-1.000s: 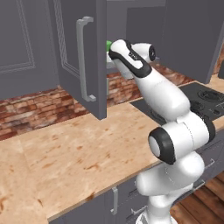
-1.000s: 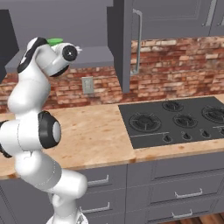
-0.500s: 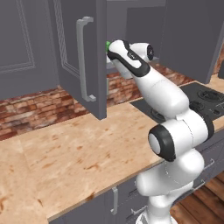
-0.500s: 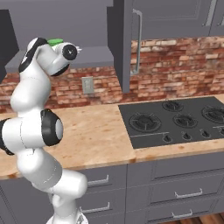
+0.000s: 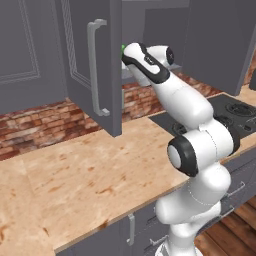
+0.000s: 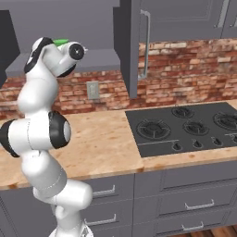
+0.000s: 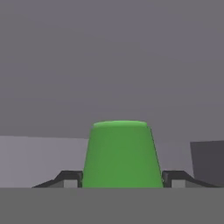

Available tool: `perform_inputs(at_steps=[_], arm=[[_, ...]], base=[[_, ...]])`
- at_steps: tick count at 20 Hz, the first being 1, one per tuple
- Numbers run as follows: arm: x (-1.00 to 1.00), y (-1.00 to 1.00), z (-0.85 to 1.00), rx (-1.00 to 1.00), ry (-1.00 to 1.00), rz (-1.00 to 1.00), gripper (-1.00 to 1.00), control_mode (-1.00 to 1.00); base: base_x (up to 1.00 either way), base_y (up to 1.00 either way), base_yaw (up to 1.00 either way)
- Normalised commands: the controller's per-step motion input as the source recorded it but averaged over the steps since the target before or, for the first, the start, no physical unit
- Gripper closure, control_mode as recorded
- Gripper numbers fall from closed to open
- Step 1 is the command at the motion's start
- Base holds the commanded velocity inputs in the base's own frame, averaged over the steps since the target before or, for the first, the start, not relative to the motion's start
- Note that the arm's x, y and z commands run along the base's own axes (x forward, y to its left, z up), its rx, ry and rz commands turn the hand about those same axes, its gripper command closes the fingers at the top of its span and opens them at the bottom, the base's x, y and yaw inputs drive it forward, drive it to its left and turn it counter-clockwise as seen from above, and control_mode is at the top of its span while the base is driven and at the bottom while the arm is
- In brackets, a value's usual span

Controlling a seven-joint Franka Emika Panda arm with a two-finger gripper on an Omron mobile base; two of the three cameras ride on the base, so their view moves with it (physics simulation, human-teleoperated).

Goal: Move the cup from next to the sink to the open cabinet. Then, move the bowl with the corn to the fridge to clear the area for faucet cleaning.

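Note:
The bright green cup point(image 7: 121, 153) stands between my two dark fingertips point(image 7: 70, 178), and my gripper point(image 7: 121, 180) is shut on its sides. Behind it lie the grey back wall and the pale shelf point(image 7: 35, 159) of the cabinet. In the left base view a sliver of the cup point(image 5: 123, 48) peeks out past the edge of the open cabinet door point(image 5: 95, 65), with my hand reaching in at shelf height. The right base view shows the cup point(image 6: 60, 42) just above my wrist, in front of the cabinet shelf point(image 6: 102, 59).
The open door, with its long silver handle point(image 5: 97, 75), hangs just left of my arm. A black cooktop point(image 6: 185, 127) lies in the wooden counter point(image 5: 80, 180) to the right. A brick backsplash point(image 6: 185, 69) with an outlet point(image 6: 93, 90) runs behind it.

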Motion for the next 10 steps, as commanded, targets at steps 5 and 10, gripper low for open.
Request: perform_inputs(at_steps=[5,10], arm=[[-0.11,0.00,0.00,0.00,-0.02,0.00,-1.00,-1.00],[-0.39,-0.06,0.11,0.00,-0.12,-0.01,-1.00,-1.00]], base=[[0.00,0.00,0.00],[0.00,0.00,0.00]])
